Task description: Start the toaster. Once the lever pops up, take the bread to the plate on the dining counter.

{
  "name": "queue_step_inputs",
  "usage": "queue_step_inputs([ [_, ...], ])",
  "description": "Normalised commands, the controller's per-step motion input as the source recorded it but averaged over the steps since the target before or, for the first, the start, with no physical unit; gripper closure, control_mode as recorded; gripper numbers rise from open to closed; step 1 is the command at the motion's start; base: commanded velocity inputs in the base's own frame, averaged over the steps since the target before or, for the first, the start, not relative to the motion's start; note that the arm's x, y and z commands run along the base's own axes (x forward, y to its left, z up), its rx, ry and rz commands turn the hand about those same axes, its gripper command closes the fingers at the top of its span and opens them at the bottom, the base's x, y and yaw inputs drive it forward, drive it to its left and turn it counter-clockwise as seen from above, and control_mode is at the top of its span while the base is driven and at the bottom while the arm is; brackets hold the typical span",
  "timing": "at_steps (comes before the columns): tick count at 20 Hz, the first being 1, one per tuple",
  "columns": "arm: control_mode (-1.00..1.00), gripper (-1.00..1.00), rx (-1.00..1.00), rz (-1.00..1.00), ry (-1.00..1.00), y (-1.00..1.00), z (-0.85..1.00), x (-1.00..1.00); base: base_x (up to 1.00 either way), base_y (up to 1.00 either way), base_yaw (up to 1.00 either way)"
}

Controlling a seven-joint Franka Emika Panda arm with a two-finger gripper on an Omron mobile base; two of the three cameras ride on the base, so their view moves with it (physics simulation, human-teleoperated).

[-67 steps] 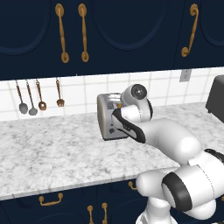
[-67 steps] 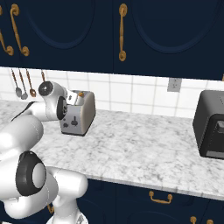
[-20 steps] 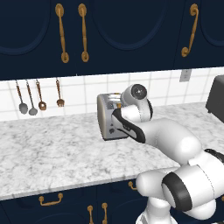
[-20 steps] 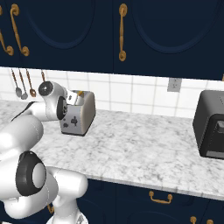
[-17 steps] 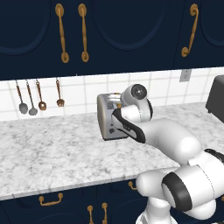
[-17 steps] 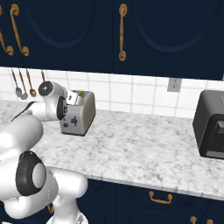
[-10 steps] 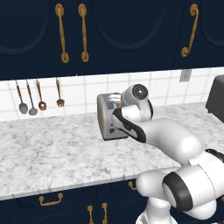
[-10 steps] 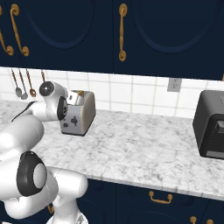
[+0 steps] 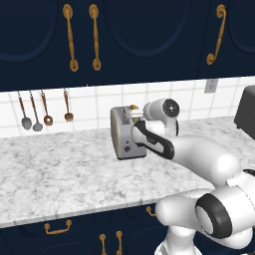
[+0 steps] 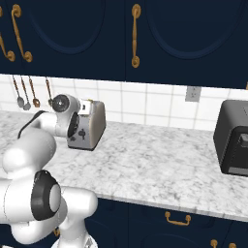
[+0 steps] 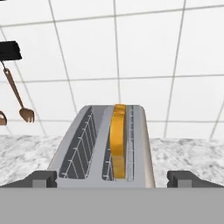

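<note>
The grey-silver toaster (image 9: 125, 135) (image 10: 91, 125) stands on the marbled counter near the tiled wall. In the hand view I look down along the toaster (image 11: 83, 144), and the golden bread (image 11: 117, 139) stands in its right slot, poking a little above the top. The bread's edge (image 9: 133, 106) peeks out beside the hand. My gripper (image 11: 113, 178) (image 9: 132, 115) hovers at the toaster's near top end, open, with nothing between its fingertips (image 11: 41, 177). The plate and the dining counter are out of view.
A black appliance (image 10: 233, 137) (image 9: 246, 107) sits on the same counter (image 9: 60, 174) far to the right. Spoons and a fork (image 9: 45, 108) (image 10: 30, 90) hang on the wall left of the toaster. Dark upper cabinets (image 9: 124, 40) hang overhead.
The hand has shifted very slightly by the toaster's top. The jaws stay open, and the toaster and bread have not moved.
</note>
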Motion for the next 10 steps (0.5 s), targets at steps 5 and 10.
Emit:
queue_step_inputs([
  [5, -1.00, -1.00, 0.01, -0.01, -0.01, -0.06, -0.07, 0.06, 0.00, 0.00, 0.00],
  [10, -1.00, -1.00, 0.00, 0.00, -0.03, 0.00, 0.00, 0.05, 0.00, 0.00, 0.00],
])
